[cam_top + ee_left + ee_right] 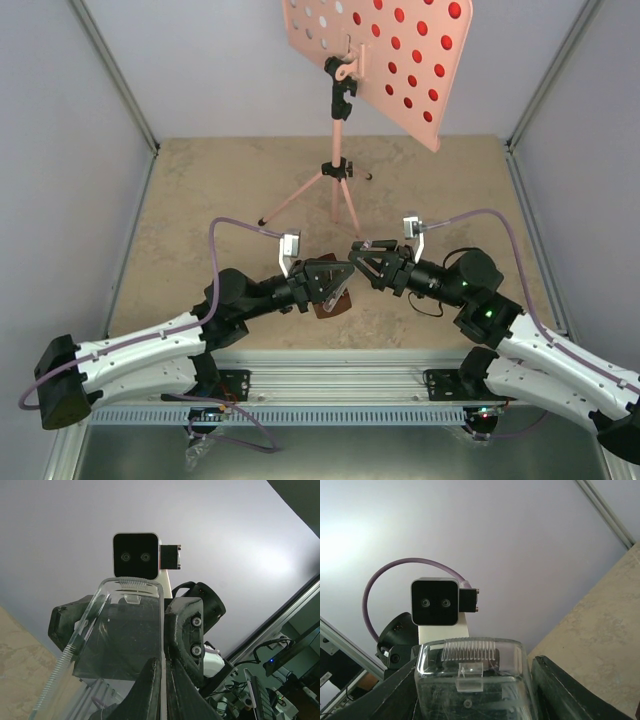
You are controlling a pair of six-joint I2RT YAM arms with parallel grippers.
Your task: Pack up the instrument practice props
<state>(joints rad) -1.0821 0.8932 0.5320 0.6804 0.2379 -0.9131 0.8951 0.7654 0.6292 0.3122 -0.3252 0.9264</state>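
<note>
The metronome [332, 303], at 6 o'clock of the stand [338, 180], seems light and rigid, so pinch its base; left tool [345, 276] closed, right tool [355, 252] half-open, around a clear plastic piece.

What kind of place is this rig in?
Likely a lab robot test cell: plain grey walls on three sides, a metal frame rail at the near edge, a beige tabletop holding a pink music stand.

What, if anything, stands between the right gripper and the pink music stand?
Nothing visible. In the top view no object lies between the right gripper and the nearest tripod leg of the pink music stand. The gripper's open jaws, though, flank a clear plastic piece.
</note>
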